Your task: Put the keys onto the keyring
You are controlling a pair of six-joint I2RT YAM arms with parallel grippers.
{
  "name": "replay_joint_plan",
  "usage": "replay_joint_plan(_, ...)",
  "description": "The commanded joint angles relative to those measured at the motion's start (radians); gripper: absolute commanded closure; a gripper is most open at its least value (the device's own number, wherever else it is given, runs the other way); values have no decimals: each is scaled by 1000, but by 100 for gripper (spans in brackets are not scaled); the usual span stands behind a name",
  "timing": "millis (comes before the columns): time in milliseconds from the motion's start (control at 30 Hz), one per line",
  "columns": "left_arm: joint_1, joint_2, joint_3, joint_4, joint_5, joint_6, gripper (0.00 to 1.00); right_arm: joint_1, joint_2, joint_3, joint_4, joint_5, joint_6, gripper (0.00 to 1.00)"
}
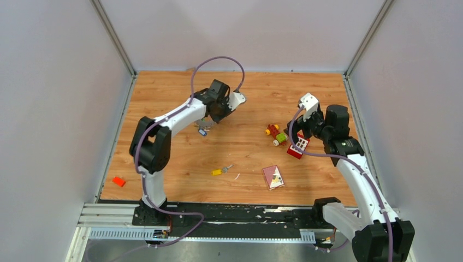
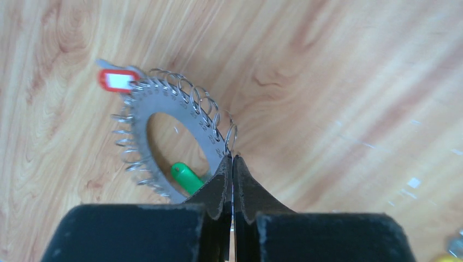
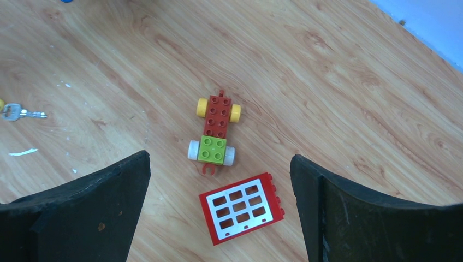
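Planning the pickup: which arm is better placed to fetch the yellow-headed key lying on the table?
Right, probably. The right gripper is open and empty above the toy car, with the yellow-headed key showing in its wrist view; the left gripper is shut on the keyring.

I lose the lower arc of the keyring (image 2: 169, 106) behind the left gripper (image 2: 232, 159); yellow-headed key (image 3: 19, 113) cropped at frame edge.

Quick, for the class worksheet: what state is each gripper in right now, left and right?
Left gripper: shut, tips at the keyring edge; whether it grips it cannot be told.
Right gripper: open, holding nothing.
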State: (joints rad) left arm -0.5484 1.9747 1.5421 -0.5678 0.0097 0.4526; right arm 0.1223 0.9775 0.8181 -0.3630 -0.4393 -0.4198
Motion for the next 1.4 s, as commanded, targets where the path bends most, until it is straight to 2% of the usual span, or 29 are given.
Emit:
replay_joint_plan(0,-1,-227,-70,-3,216,-2,100,10,-53,44,-10,-149,22,0)
replay_joint_plan(167,-1,-400,-141,-50,380,66,100,44,-79,68,12,-306,26,0)
replay_joint_plan(300,-1,-523,-174,-61,498,87,100,71,-15,154,-7,-417,35,0)
replay_joint_plan(500,-1,-650,-215,-24,616,98,100,124,57,242,63,-467,108,0)
replay_joint_plan(667,-2,-709,-241,24,753,81,100,203,113,280,80,-477,105,0)
replay_joint_plan(733,-2,-718,-254,44,800,67,100,245,133,280,83,-485,93,5)
replay_joint_plan(1033,-3,-787,-391,221,958,-8,100,386,151,272,64,-475,-1,44)
replay_joint_plan(1233,-16,-848,-520,441,1030,-135,100,440,129,245,57,-450,-41,52)
replay_joint_plan(1367,-35,-839,-537,470,1046,-162,100,453,129,232,62,-455,-50,63)
